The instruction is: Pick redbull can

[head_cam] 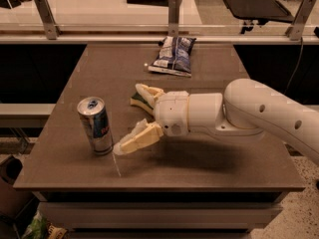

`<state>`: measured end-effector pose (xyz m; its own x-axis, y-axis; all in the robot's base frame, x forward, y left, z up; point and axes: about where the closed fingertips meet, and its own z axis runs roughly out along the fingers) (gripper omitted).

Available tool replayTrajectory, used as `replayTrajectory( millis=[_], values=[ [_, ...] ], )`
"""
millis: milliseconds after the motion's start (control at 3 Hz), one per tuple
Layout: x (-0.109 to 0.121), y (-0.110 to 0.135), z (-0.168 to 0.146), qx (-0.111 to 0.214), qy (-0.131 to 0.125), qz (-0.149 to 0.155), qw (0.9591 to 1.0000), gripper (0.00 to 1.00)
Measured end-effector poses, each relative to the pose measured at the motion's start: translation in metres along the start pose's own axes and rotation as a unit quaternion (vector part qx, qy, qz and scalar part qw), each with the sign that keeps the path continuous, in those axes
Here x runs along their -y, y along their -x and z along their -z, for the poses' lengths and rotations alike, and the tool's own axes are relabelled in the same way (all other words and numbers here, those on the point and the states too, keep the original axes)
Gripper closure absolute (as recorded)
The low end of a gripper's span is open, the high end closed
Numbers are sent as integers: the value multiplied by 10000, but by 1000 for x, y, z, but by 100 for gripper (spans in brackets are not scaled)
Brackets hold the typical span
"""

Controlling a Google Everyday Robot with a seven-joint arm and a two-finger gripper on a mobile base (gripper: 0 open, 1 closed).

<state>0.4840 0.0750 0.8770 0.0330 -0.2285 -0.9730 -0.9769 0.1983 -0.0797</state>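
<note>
The redbull can [95, 125] stands upright on the brown table [209, 173], at its front left. It is slim, blue and silver, with a small red mark and a silver top with a pull tab. My gripper [126, 119] is just right of the can, low over the table, pointing left toward it. Its cream fingers are spread open and hold nothing. The lower fingertip [119, 149] is very close to the can's base. The upper finger [144, 91] is farther back and clear of the can.
A blue-white crinkled snack bag [174, 55] lies at the table's far middle. A small green object [141, 102] lies behind the upper finger, partly hidden. My thick white arm [259, 113] spans the right side. A rail with glass runs behind the table.
</note>
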Motion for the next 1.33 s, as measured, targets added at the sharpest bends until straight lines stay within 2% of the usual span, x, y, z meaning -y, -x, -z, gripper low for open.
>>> replayTrajectory(
  millis=[667,1333],
  values=[
    [-14,12,1,329,323,-227,9987,0],
    [-27,34,-18,661,398,-182,9969,0]
  ],
)
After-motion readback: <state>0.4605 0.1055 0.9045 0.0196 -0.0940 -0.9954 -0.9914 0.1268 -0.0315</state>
